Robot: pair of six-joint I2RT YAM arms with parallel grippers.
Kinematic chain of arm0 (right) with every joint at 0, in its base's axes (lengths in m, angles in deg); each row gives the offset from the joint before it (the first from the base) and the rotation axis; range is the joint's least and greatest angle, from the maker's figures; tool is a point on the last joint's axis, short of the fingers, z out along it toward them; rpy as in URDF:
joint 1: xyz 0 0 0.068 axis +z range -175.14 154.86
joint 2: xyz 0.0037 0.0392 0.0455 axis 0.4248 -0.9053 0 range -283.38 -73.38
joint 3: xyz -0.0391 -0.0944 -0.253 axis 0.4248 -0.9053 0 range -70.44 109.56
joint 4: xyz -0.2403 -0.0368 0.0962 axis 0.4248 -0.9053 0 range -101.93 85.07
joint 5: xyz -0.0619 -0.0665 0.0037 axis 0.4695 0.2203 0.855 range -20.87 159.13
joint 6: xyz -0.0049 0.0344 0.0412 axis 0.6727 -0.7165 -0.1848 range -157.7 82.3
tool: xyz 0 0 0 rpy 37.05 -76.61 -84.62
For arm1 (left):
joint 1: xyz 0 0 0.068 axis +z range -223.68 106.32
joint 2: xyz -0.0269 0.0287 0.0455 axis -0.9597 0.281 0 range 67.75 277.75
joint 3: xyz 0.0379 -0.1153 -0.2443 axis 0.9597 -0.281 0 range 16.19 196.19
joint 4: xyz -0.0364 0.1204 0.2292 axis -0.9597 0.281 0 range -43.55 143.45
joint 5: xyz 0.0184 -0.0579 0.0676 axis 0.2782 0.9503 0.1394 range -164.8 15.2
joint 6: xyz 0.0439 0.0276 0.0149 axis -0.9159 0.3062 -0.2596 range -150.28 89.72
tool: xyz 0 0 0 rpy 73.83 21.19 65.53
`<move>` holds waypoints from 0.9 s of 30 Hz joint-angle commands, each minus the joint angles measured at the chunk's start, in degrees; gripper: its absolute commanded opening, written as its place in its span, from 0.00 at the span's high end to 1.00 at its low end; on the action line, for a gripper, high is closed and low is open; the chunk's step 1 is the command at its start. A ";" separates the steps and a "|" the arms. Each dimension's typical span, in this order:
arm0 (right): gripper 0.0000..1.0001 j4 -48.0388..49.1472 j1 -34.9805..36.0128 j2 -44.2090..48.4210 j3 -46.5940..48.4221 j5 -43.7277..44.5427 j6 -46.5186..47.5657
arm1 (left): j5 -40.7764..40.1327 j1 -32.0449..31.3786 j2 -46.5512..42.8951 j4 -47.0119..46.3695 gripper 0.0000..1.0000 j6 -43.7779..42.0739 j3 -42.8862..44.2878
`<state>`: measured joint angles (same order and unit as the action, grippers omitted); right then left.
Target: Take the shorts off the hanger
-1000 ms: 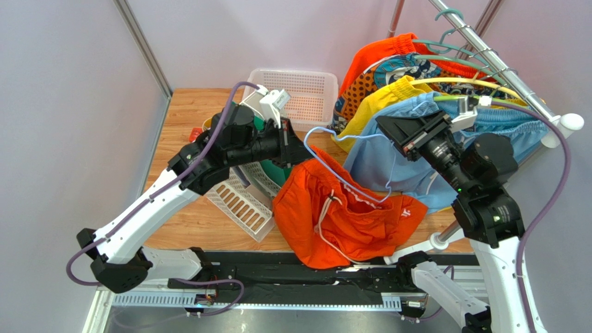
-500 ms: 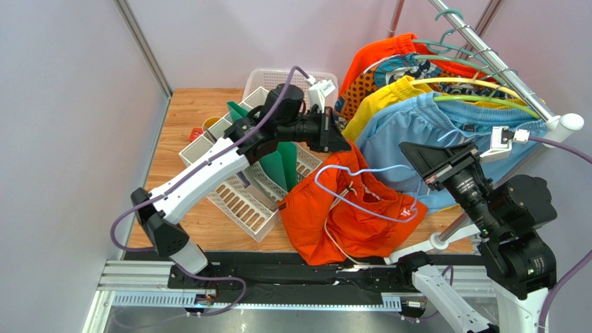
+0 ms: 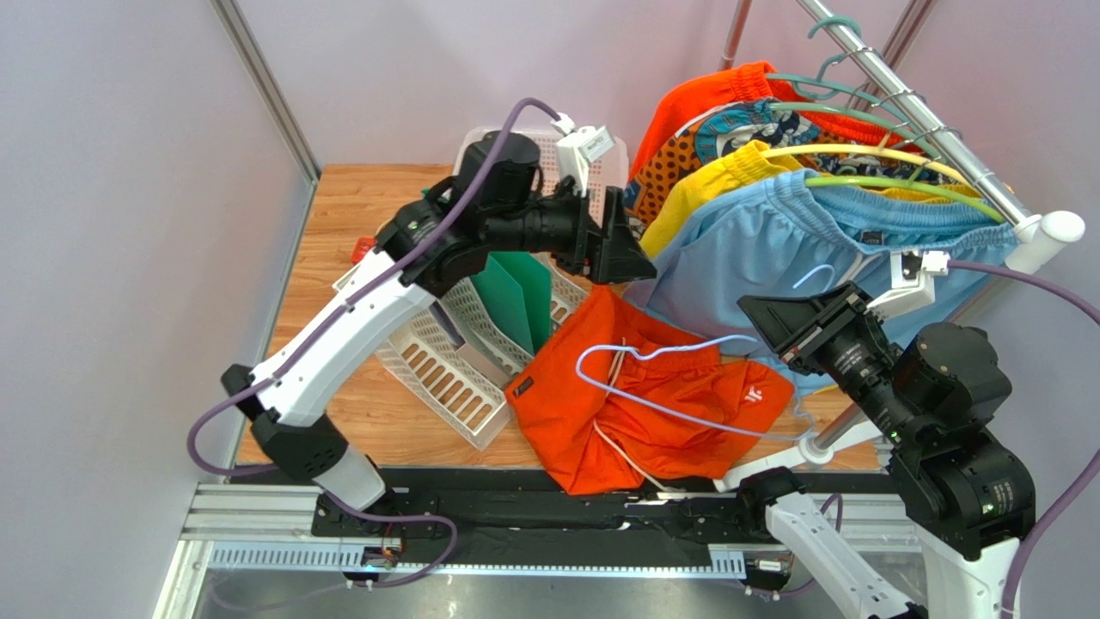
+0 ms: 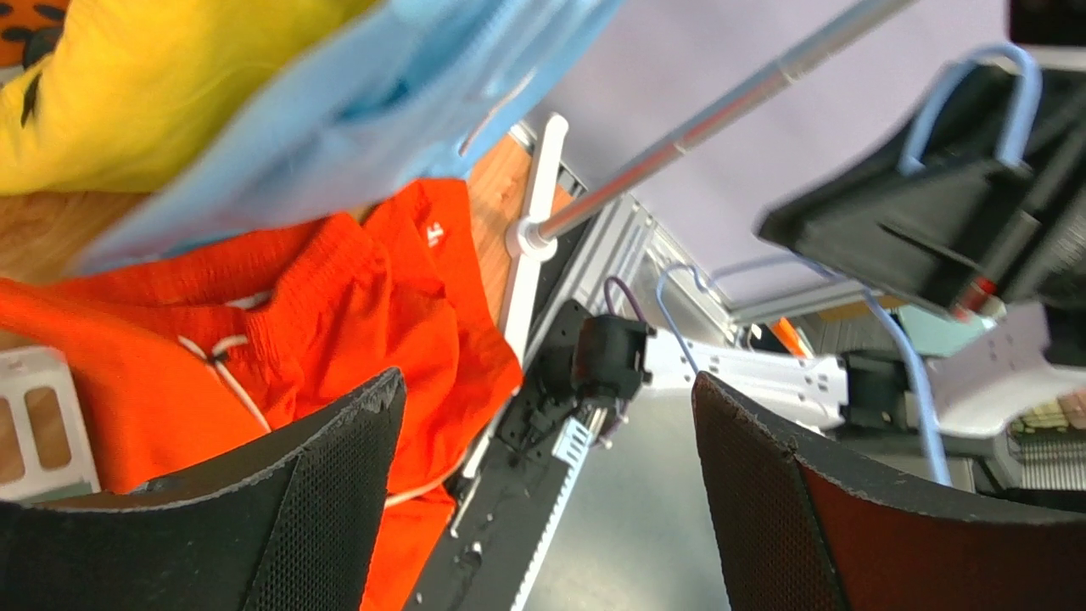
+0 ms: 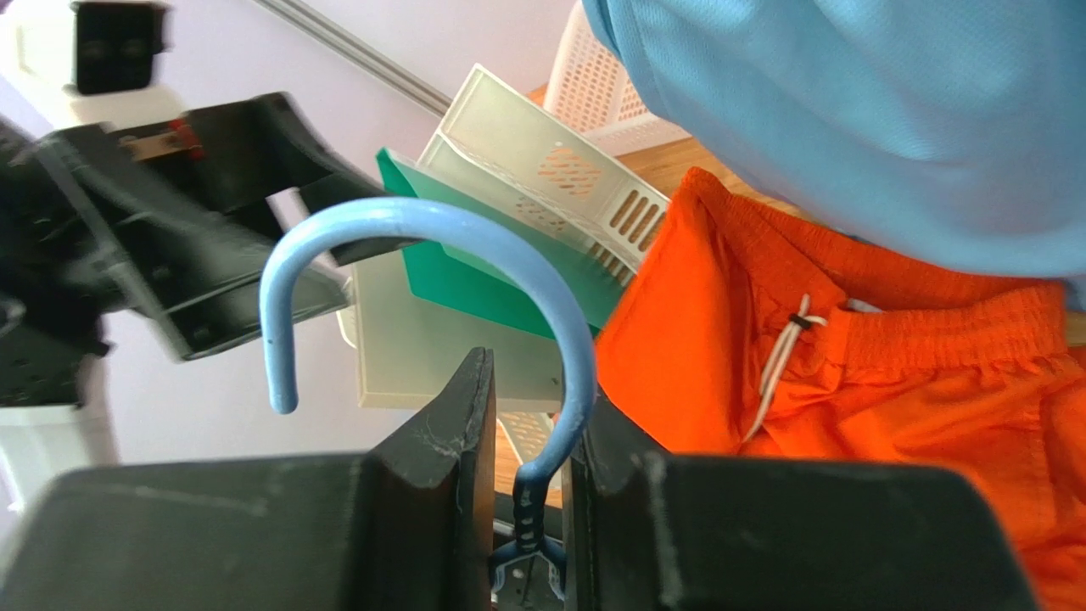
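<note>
The bright orange shorts (image 3: 646,413) lie crumpled on the table near the front edge, white drawstring showing. My right gripper (image 3: 790,316) is shut on the neck of a light blue wire hanger (image 5: 421,223), whose frame (image 3: 672,374) hovers over the orange cloth. The light blue shorts (image 3: 775,239) hang from the rail on a green hanger. My left gripper (image 3: 635,258) is open and empty, raised between the orange shorts and the light blue pair. In the left wrist view its fingers (image 4: 319,497) stand wide apart, with the orange shorts (image 4: 319,318) below them.
A yellow pair (image 3: 704,187) and a patterned pair (image 3: 684,142) hang further back on the metal rail (image 3: 904,90). White slotted trays (image 3: 439,374) with green folders (image 3: 517,297) sit left of the shorts. A white basket (image 3: 568,155) stands at the back. The rail's foot (image 3: 820,445) is near the front right.
My left gripper let go of the orange shorts, opened, and moved back toward the rail. The shorts dropped crumpled onto the table. My right gripper pulled the blue hanger toward the front.
</note>
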<state>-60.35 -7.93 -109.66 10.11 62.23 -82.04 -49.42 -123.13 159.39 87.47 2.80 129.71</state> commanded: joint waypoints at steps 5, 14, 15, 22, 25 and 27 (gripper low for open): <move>1.00 -1.01 0.10 -0.64 -0.75 -1.89 9.09 | 5.46 0.06 -16.56 0.21 0.13 -1.00 -6.37; 1.00 -0.66 0.01 -2.92 -1.10 -2.95 11.46 | 7.59 -4.24 -24.04 -0.59 0.11 -1.60 -9.01; 1.00 -0.48 0.10 -3.19 -0.93 -2.95 11.47 | 6.44 -5.82 -24.13 -0.41 0.11 -2.40 -9.80; 1.00 -0.13 0.01 -4.69 0.39 -3.47 10.94 | -5.78 -15.32 -23.00 6.78 0.11 -8.47 -10.15; 1.00 -0.13 0.01 -4.25 0.13 -3.12 10.06 | -7.54 -15.85 -21.68 7.76 0.12 -9.44 -10.24; 1.00 0.05 0.01 -3.90 -0.05 -2.95 9.71 | -9.21 -16.03 -20.97 8.20 0.14 -9.61 -10.24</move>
<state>-62.25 -7.93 -114.46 8.67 59.59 -71.97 -53.70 -138.63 138.03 93.45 -4.08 119.22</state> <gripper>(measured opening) 0.176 0.872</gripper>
